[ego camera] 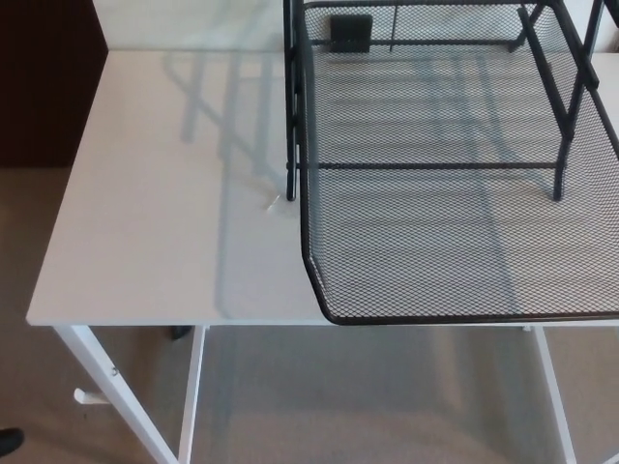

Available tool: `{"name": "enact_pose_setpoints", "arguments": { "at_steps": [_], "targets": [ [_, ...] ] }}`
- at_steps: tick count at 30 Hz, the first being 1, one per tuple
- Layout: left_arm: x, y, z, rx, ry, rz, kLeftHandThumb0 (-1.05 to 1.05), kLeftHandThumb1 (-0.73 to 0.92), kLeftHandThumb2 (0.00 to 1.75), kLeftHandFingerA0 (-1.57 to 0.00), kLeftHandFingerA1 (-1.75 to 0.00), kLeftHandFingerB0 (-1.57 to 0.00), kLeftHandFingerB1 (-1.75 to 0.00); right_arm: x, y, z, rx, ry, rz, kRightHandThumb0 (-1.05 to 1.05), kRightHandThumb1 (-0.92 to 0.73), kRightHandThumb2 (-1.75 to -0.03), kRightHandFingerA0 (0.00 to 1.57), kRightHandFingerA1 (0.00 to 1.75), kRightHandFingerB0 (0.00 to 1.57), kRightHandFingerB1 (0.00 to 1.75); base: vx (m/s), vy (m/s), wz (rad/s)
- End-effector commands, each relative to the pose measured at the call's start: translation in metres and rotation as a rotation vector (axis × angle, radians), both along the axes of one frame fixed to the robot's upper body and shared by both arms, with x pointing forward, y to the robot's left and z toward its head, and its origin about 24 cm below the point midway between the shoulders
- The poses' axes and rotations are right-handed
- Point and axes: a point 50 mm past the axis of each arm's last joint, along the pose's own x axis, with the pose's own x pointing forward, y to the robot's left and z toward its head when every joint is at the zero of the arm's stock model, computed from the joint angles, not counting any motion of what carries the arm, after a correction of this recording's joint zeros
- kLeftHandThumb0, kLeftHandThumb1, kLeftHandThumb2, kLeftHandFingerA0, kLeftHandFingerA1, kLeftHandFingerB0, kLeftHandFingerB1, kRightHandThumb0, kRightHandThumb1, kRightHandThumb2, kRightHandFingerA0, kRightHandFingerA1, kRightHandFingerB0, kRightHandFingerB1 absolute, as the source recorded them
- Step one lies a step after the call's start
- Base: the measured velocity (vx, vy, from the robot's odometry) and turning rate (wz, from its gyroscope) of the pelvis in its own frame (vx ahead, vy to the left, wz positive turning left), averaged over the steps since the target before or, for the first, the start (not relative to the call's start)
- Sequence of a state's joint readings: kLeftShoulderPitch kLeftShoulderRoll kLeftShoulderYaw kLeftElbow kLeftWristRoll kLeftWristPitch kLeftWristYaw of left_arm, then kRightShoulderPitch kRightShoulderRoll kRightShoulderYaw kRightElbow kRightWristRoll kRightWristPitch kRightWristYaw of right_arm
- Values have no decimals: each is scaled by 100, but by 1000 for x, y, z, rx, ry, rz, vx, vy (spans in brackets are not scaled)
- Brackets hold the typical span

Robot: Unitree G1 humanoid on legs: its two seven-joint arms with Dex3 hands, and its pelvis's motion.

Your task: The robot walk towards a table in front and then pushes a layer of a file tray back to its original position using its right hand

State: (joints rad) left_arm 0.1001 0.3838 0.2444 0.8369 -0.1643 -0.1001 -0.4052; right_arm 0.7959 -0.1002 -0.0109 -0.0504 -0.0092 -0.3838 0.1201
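Tabletop (155,213), white and pale, fills the left and middle of the head view, carried on white legs (106,387) that slant down over a beige carpeted floor (368,396). A dark wall or panel (44,82) stands beyond the tabletop's far left corner. Faint grey shadows of the rack fall across the white surface left of the tray. A small pale scrap (275,202), too small to identify, lies on the tabletop just beside the foot of the front left upright. At the bottom left edge of the picture a small dark shape (8,442) shows against the floor; it is the tip of the left hand.

The black wire-mesh file tray (455,242) sits on the right half of the tabletop. Its lowest layer is slid out toward the camera: the rounded front rim (435,317) overhangs the near edge of the tabletop, well forward of the frame's black uprights (290,145). A thin crossbar (435,165) runs across the mesh between the left upright and a right upright (561,145). A small black block (351,32) sits at the back of the frame near the top of the view. The tray's right side runs out of the picture.

Of the hands, only the tip of the left one shows in the view, so whether their fingers are spread or closed cannot be seen, and how the pulled-out layer lies relative to the right hand cannot be told
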Motion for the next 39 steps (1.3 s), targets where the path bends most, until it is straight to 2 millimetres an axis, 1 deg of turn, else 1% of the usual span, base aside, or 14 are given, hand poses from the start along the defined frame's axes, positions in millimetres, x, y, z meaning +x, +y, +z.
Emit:
{"name": "enact_pose_setpoints", "arguments": {
  "at_steps": [1, 4, 5, 7, 17, 23, 28, 29, 30, 31, 32, 35, 36, 39],
  "targets": [
    [-1, 2, -1, -6, 22, 16, -7, 62, 59, -49, -48, -39, -39, -5, 19, 63, 32, -345, 63, -38, -61, -58, 51, 45, 42, 40, 0, 0, 0],
    [-1, 2, -1, -3, 22, 14, -7, 62, 59, -49, -48, -39, -39, -4, 23, 72, 16, -401, 75, -38, -61, -58, 48, 43, 41, 38, 0, 0, 0],
    [-1, 3, -2, 3, 26, 20, -7, 62, 59, -50, -49, -41, -39, 0, 31, 98, -41, -589, 101, -39, -58, -57, 44, 44, 38, 38, 0, 0, 0],
    [-4, 4, -1, 9, 22, 11, -9, 61, 59, -49, -49, -41, -39, 1, 37, 120, -125, -748, 148, -44, -60, -57, 43, 45, 33, 36, 0, 0, 0],
    [-5, 3, -1, 28, 34, -1, -9, 62, 60, -50, -46, -40, -39, 13, 57, 163, -352, -1105, 129, -57, -55, -57, 26, 45, 25, 38, 0, 0, 0],
    [-3, 4, 0, 19, 21, 7, -10, 61, 59, -50, -48, -42, -39, 28, 69, 171, -394, -1246, 132, -58, -56, -57, 26, 45, 24, 35, 0, 0, 0],
    [0, 6, 2, 7, 19, 9, -7, 64, 58, -53, -48, -43, -38, 37, 78, 174, -452, -1224, 170, -61, -56, -56, 28, 44, 28, 35, 0, 0, 0],
    [0, 5, 2, 2, 17, 10, -6, 61, 58, -49, -49, -40, -39, 39, 79, 174, -472, -1193, 203, -55, -55, -57, 16, 41, 19, 31, 0, 0, 0],
    [0, 5, 1, -3, 14, 12, -6, 61, 58, -49, -49, -40, -39, 42, 80, 175, -496, -1154, 243, -55, -55, -57, 16, 41, 19, 31, 0, 0, 0],
    [2, 6, 3, -6, 4, 14, -5, 61, 58, -49, -49, -40, -39, 46, 81, 175, -514, -1144, 266, -57, -47, -72, 11, 46, 13, 39, 0, 0, 0],
    [3, 7, 3, 0, 2, 13, -8, 60, 57, -55, -48, -42, -38, 51, 81, 173, -527, -1135, 284, -33, -36, -91, 2, 53, 0, 49, 0, 0, 0],
    [2, 7, 3, 10, 5, 10, -8, 60, 57, -55, -48, -42, -38, 55, 82, 170, -541, -1123, 301, -33, -36, -91, 2, 53, 0, 49, 0, 0, 0],
    [3, 8, 4, 0, 5, 19, -9, 61, 59, -51, -49, -42, -40, 65, 84, 160, -586, -1087, 335, -43, -41, -54, 3, 32, 15, 29, 0, 0, 0],
    [8, 7, 6, 30, -2, 5, -9, 61, 59, -52, -47, -44, -39, 78, 85, 151, -690, -1007, 381, -49, -41, -54, 0, 30, 12, 29, 0, 0, 0]
  ]
}}
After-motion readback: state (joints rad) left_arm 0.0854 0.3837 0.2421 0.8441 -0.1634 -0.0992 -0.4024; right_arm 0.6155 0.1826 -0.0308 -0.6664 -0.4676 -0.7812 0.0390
